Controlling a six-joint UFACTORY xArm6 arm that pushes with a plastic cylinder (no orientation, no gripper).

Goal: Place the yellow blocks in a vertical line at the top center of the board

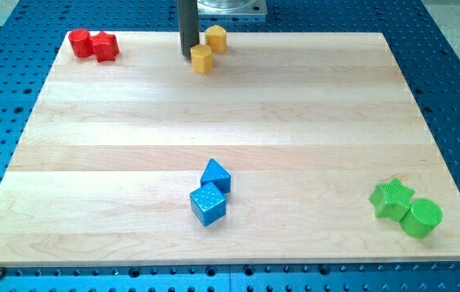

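Yellow blocks: two small pieces near the worktop's top edge, about centre; a cylinder-like one and a blockier one just below-left, nearly touching
Handling: likely light, rigid, free-sliding; push flat faces squarely, or they may spin
My tip: just beside the lower yellow block's left side
Gripper: none fitted; nothing to open or close
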